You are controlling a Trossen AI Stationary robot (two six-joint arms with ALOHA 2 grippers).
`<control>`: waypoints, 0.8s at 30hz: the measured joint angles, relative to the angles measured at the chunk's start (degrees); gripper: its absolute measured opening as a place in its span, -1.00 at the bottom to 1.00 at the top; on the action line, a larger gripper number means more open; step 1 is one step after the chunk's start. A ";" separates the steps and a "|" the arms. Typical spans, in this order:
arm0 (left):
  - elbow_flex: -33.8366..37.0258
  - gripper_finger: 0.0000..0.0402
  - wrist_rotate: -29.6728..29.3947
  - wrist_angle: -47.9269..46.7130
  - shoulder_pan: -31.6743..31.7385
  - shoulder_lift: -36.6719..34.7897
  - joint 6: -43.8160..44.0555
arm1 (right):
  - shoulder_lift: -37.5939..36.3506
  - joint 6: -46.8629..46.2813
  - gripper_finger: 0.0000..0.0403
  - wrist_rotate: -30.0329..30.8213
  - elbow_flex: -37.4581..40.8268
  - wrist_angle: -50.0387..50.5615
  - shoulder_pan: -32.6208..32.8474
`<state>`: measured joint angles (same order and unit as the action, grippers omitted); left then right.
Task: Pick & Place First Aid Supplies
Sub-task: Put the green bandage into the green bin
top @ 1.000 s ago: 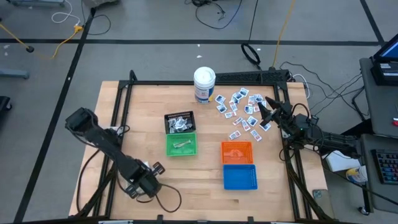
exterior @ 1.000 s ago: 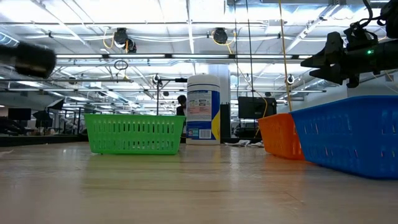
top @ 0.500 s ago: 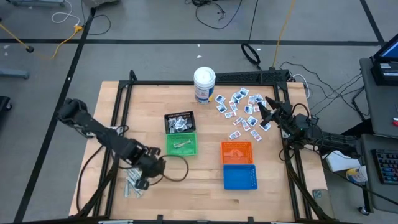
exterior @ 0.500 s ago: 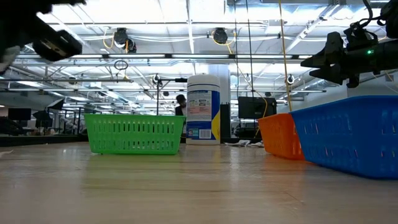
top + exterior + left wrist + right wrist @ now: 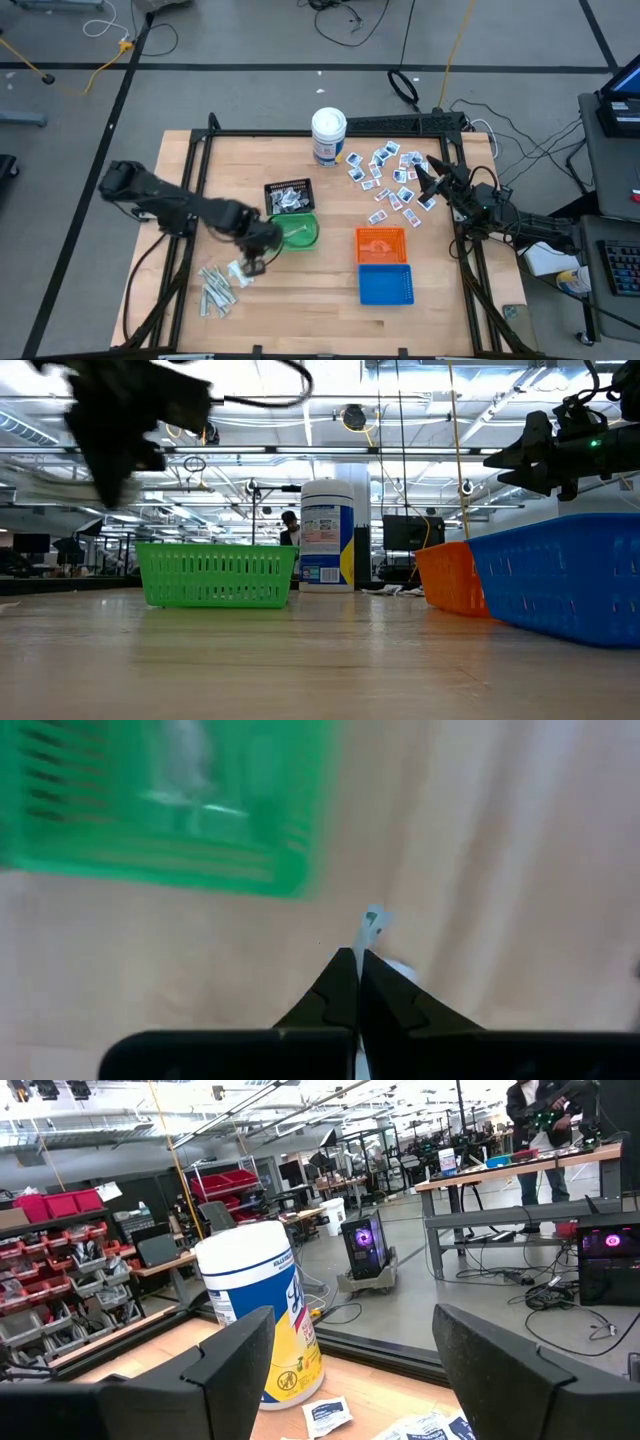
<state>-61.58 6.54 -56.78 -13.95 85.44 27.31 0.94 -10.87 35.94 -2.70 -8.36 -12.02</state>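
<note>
My left gripper (image 5: 253,264) hangs over the table just near-left of the green basket (image 5: 298,232), shut on a small pale wrapped packet (image 5: 372,923). A heap of pale narrow strips (image 5: 215,291) lies on the wood by the near-left corner. White squares with blue print (image 5: 388,178) lie scattered at the far right. My right gripper (image 5: 424,181) waits open above them, level, with nothing between its fingers (image 5: 236,1361). The black basket (image 5: 288,196) holds small silvery packets, and the green basket (image 5: 160,810) holds a few strips. My left gripper pinches the packet between its two fingertips (image 5: 345,982), coming from above and pointing steeply down. Only the packet's free end (image 5: 373,918) shows past the tips. The packet is lifted clear of the table, beside the green basket's near wall.
A white canister (image 5: 328,135) stands at the far edge, also in the right wrist view (image 5: 262,1315). The orange basket (image 5: 381,243) and blue basket (image 5: 385,284) sit right of centre. A black frame (image 5: 205,140) borders the table. Bare wood lies between the green and orange baskets.
My left gripper has stayed shut and swung from the near-left corner toward the far side, rising and rolling about its own axis. It now hangs beside the green basket. The heap of strips it stood over has come into sight.
</note>
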 joint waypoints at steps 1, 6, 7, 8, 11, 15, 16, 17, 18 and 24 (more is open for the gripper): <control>-1.56 -1.00 -0.61 -1.58 1.67 1.31 -1.03 | 0.00 0.00 0.33 0.00 0.00 0.00 -0.01; -9.14 -1.00 -1.68 -6.90 8.48 7.57 -6.14 | 0.01 0.00 0.33 0.00 0.01 -0.02 -0.01; -10.76 -1.00 -1.70 -7.65 9.50 8.75 -6.91 | -0.01 0.01 0.33 0.00 0.01 -0.01 -0.01; -12.51 -1.00 -1.71 -8.37 10.49 9.99 -7.57 | 0.01 0.00 0.33 -0.02 0.00 0.00 -0.01; -17.87 -1.00 -1.85 -10.74 12.77 13.61 -9.94 | 0.01 0.00 0.33 0.00 0.02 -0.02 0.00; -24.02 -1.00 -1.96 -11.56 14.89 17.73 -11.63 | 0.01 0.00 0.33 -0.01 0.00 0.00 -0.01; -24.83 -1.00 -2.36 -11.24 15.15 18.68 -11.65 | -0.01 0.00 0.33 0.00 0.00 0.00 -0.01; -25.27 -1.00 -2.91 -10.74 15.29 19.63 -11.68 | 0.01 0.00 0.33 0.00 0.00 -0.02 0.01; -25.42 -1.00 -3.22 -10.19 15.32 20.58 -11.70 | 0.00 0.00 0.33 0.00 0.02 -0.02 -0.01; -25.44 -1.00 -4.98 -7.05 14.46 26.28 -10.47 | 0.01 0.00 0.33 0.00 0.02 -0.02 0.00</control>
<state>-87.02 1.56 -63.83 0.51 111.72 16.84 0.95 -10.87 35.94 -2.68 -8.38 -12.02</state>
